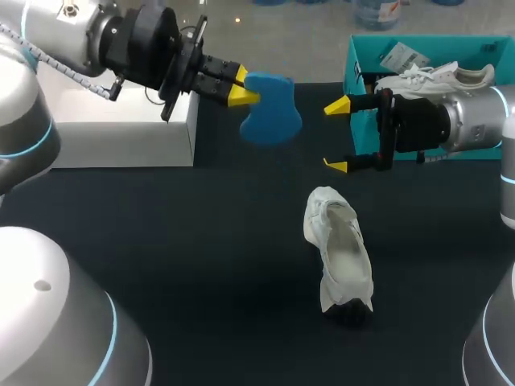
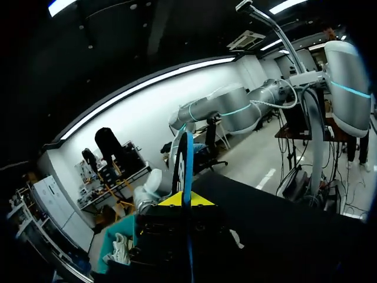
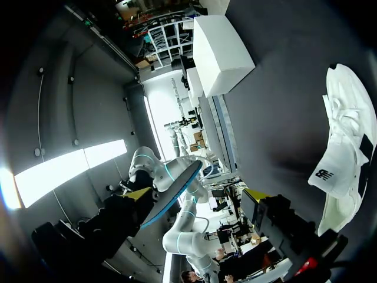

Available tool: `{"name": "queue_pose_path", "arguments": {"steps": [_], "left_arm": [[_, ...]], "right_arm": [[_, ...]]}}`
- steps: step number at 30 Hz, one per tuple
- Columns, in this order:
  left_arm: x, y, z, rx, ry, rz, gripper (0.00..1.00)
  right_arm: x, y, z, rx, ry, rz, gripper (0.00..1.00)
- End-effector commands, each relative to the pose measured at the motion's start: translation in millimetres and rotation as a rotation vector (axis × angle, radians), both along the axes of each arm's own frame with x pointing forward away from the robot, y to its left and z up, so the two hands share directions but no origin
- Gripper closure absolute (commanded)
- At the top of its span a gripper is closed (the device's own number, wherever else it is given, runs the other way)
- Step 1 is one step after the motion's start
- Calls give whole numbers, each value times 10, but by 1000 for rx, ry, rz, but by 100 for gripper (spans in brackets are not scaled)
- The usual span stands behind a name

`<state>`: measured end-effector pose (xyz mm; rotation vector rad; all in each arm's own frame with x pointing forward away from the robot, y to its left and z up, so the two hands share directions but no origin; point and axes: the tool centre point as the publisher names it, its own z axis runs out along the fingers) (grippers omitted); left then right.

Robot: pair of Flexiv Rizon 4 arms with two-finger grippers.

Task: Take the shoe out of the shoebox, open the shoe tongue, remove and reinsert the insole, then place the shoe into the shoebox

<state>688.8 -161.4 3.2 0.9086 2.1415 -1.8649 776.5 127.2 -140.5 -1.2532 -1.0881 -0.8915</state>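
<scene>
Conceivably, on the dark table [image 1: 201, 265], the white shoe [image 1: 338, 257] may be shoved aside if the blue insole [image 1: 272, 108], pinched at one edge by the left gripper [image 1: 240, 87] and held aloft, is pushed in crooked. The right gripper [image 1: 335, 135] is spread wide, unladen. The shoe is seen limp, mouth gaping upward.

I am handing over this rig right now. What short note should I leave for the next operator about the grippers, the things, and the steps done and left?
Left gripper: shut on the blue insole, held above the table.
Right gripper: open, empty, facing the insole.
White shoe: lying on the table, outside the teal shoebox; a second shoe is in the box.
Done: shoe out, insole removed.
Left: reinsert insole, return shoe to shoebox.
</scene>
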Motion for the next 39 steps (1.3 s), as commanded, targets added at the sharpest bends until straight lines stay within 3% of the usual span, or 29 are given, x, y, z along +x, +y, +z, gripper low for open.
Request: {"name": "queue_pose_path", "arguments": {"steps": [1,11,24,39], "left_arm": [[-128,96,-186,-84,-270,-43,100],[-126,42,-391,-146,-286,-48,100],[18,-69,-715,-108,-271,-12,100],[80,-796,-701,-143,-331,-73,100]], "right_arm": [[-8,5,6,-5,1,-1,0],[-8,5,6,-5,1,-1,0],[-8,5,6,-5,1,-1,0],[-8,5,6,-5,1,-1,0]]}}
